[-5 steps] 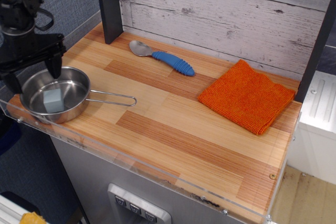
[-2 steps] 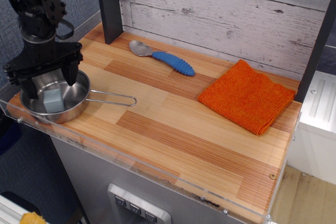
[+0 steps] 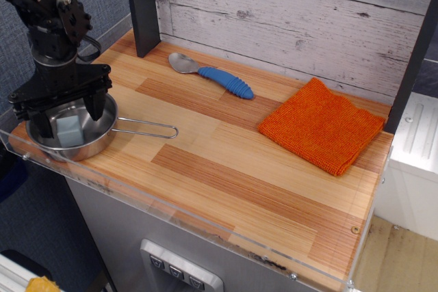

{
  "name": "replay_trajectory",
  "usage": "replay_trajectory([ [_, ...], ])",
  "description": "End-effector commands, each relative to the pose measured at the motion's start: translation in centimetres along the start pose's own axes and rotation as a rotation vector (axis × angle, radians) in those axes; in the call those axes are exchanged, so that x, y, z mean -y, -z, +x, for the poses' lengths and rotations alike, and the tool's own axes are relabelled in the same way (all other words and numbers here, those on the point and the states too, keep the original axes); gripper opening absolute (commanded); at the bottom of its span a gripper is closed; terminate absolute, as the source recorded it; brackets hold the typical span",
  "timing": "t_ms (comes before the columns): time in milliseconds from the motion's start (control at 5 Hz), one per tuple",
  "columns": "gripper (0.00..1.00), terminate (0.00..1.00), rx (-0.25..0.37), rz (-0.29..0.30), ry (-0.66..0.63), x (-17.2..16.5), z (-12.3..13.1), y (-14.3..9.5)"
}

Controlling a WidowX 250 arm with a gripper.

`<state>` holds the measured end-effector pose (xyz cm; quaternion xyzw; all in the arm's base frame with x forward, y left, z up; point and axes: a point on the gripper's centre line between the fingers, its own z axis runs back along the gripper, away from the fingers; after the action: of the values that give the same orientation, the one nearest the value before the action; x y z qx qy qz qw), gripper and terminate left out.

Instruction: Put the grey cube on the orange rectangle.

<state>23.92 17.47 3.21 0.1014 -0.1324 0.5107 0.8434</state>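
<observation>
The small pale blue-grey matte cube (image 3: pixel 69 130) is being kept inside the bowl of the round steel pan (image 3: pixel 102 136), which is resting at the left end of the wood-grain counter (image 3: pixel 233 169) with its wire handle pointing toward the middle. The black gripper (image 3: pixel 67 117) is being held directly over the pan, its jaws spread wide so that one finger is placed to each side of the cube; nothing is being gripped, and whether the fingertips are touching the pan floor cannot be told. This straddling pose is judged to be the set-up for a pinch, since the pan's raised wall is leaving only an approach from above.

The bright orange, nubby woven cloth square (image 3: pixel 321 126) is lying flat at the far right of the counter, well apart from the pan, so the cube is being left a long carry across the boards. A spoon with a blue ribbed handle and a metal bowl (image 3: pixel 211 73) is lying near the back wall, between the two but off the straight path. The task is judged to be at its grasping step, with lifting and placing not yet done.
</observation>
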Motion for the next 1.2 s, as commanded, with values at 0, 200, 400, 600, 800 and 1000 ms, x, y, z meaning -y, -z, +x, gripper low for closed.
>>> replay_trajectory([
  [0,0.0,0.0,0.019,-0.019,0.0,0.4,-0.3,0.1],
  [200,0.0,0.0,0.029,-0.021,-0.005,0.4,-0.6,0.3],
  [400,0.0,0.0,0.036,-0.027,-0.008,0.5,-0.8,0.1],
  [600,0.0,0.0,0.039,-0.041,-0.012,0.9,-0.6,-0.5],
  [800,0.0,0.0,0.064,-0.073,-0.042,1.3,0.5,-2.4],
  [1000,0.0,0.0,0.118,-0.114,-0.06,2.1,2.0,-6.1],
])
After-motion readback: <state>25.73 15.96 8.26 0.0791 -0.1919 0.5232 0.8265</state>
